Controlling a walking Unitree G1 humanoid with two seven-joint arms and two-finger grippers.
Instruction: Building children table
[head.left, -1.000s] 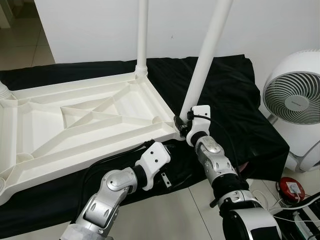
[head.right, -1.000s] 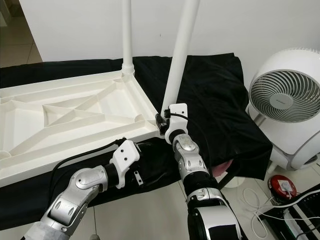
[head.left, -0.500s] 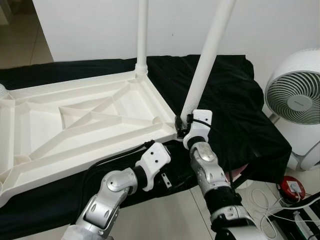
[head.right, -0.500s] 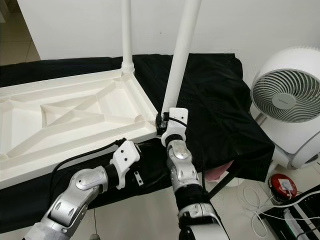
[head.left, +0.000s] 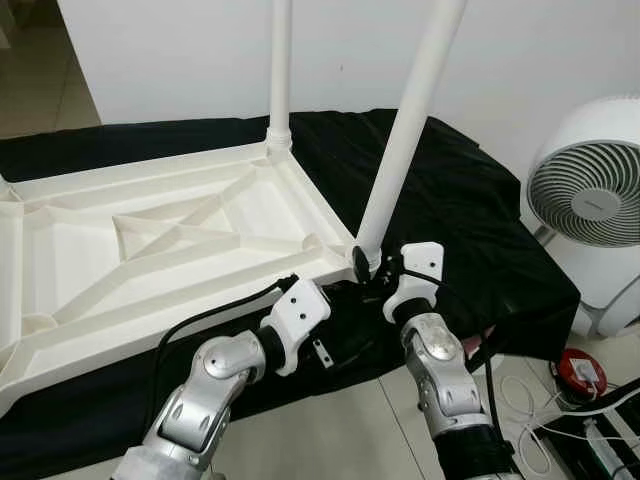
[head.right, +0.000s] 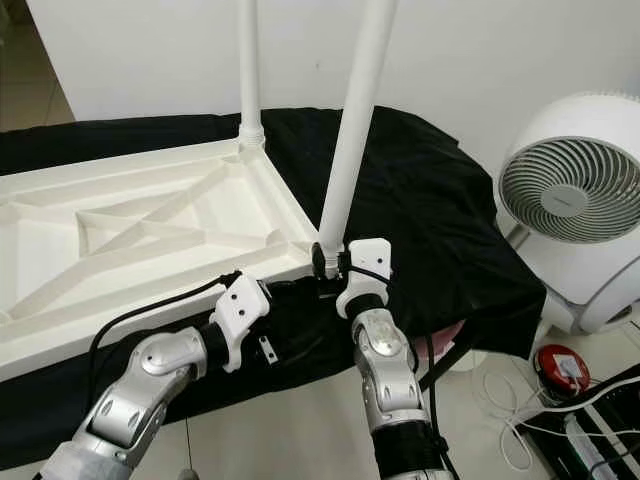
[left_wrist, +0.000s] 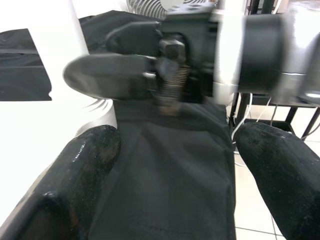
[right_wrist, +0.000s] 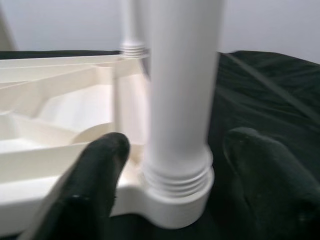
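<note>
Beside the fan (head.left: 590, 200), right end effector (right_wrist: 170, 165) straddles table leg (head.left: 405, 140), fingers apart.

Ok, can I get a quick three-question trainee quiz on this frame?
1. True or false: the right gripper is shut on the near leg.
2. What stands to the robot's right of the cloth? A) a fan B) a chair C) a lamp
3. Fill in: the left gripper is ___ and holds nothing.

Key: 1 false, its fingers are open, one on either side of the leg's base; 2 A; 3 open.
</note>
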